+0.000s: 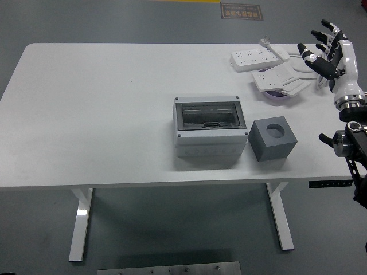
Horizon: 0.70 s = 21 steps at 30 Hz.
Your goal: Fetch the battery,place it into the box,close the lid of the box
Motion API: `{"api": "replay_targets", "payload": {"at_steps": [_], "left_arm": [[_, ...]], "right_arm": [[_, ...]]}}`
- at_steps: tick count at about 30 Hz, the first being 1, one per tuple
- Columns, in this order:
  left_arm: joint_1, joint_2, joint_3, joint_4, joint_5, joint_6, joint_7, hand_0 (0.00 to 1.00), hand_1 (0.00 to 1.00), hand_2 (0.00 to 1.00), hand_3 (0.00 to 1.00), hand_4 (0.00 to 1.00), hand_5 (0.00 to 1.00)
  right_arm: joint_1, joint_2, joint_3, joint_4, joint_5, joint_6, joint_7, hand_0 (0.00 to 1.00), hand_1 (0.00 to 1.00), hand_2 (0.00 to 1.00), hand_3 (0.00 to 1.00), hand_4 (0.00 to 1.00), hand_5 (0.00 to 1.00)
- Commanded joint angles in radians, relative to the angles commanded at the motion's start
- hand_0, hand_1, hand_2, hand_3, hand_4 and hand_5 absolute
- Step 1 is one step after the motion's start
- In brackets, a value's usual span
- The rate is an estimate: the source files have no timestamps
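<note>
- At the middle of the white desk (103,103) stands the grey box (208,133), its dark-tinted lid apparently lying flat over the opening; whether it is latched cannot be told.
- Just right of the box, close but apart from it, sits a dark grey cube (272,138) with a round socket in its top face. This is probably the battery or its holder; no separate cell can be made out in the socket.
- Behind and to the right of the box, well apart from it, lie white power strips (259,58) and a stack of white pieces over a purple object (279,95).
- The right hand (334,56) hangs at the desk's right edge, far right of the box, fingers (312,58) spread and holding nothing.
- The left hand is out of view.
- Handling judgement: the cube looks rigid and blocky, likely moderate in weight, with smooth matte faces that should not slip much.
- Recommended hold: oppose thumb and fingers across two parallel side faces, below the top rim, keeping clear of the socket.
- The box lid looks like thin tinted plastic; press or lift it at its front edge, with light force.
</note>
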Motion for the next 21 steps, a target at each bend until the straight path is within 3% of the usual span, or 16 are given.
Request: {"api": "replay_targets", "payload": {"at_steps": [3,4,9,10,13,21], "left_arm": [[0.001,0.0,0.0,0.0,0.0,0.001,0.0,0.586,0.715,0.665,0.606,0.704,0.178],[0.002,0.0,0.0,0.0,0.0,0.001,0.0,0.586,0.716,0.665,0.607,0.706,0.176],[0.005,-0.001,0.003,0.0,-0.006,0.004,-0.001,0.586,0.716,0.665,0.607,0.706,0.176],[0.006,-0.001,0.005,0.0,-0.009,0.004,-0.001,0.586,0.715,0.664,0.607,0.706,0.176],[0.007,-0.001,0.007,0.0,-0.014,0.006,-0.002,0.586,0.715,0.664,0.607,0.706,0.176],[0.008,0.006,0.01,-0.001,-0.02,0.007,0.0,0.586,0.715,0.664,0.607,0.706,0.177]], "right_arm": [[-0.001,0.0,-0.001,-0.002,0.001,0.001,-0.002,0.952,0.885,0.889,0.997,0.938,0.24],[-0.001,-0.001,-0.001,-0.002,0.002,0.001,-0.002,0.998,0.977,0.969,0.998,0.998,0.379],[-0.004,-0.007,-0.014,-0.003,0.02,-0.009,0.005,0.998,0.977,0.969,0.998,0.998,0.379],[-0.006,-0.009,-0.019,-0.002,0.028,-0.016,0.01,0.998,0.988,0.993,0.998,0.998,0.433],[-0.012,-0.015,-0.033,0.004,0.043,-0.031,0.021,0.998,0.988,0.993,0.998,0.998,0.433],[-0.048,-0.031,-0.068,0.059,0.053,-0.064,0.037,0.998,0.985,0.995,0.998,0.998,0.444]]}}
